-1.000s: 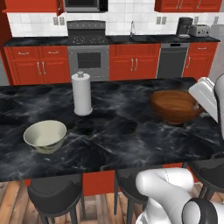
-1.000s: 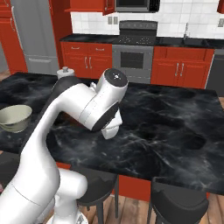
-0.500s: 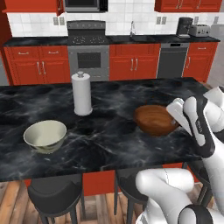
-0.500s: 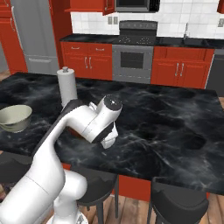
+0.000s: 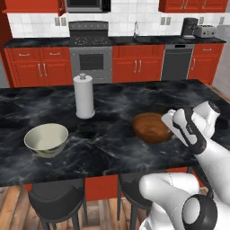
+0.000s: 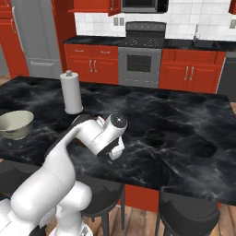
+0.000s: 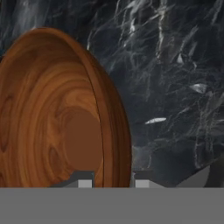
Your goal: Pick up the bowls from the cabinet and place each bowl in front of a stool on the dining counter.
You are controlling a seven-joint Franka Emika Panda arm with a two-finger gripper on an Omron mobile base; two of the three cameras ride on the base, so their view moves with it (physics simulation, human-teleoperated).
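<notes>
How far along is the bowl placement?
Done: cream bowl sits on the dining counter above the left stool. In hand: gripper has its jaws on the brown bowl's rim, over the counter. Left: set it down before the other stool and release.

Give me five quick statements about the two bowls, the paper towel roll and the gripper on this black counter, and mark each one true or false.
1. The cream bowl sits on the dining counter. True.
2. The brown bowl is inside a cabinet. False: it is over the counter, at the gripper.
3. The gripper's fingers straddle the brown bowl's rim. True.
4. The paper towel roll lies on its side. False: it stands upright.
5. The cream bowl touches the paper towel roll. False: they stand apart.
</notes>
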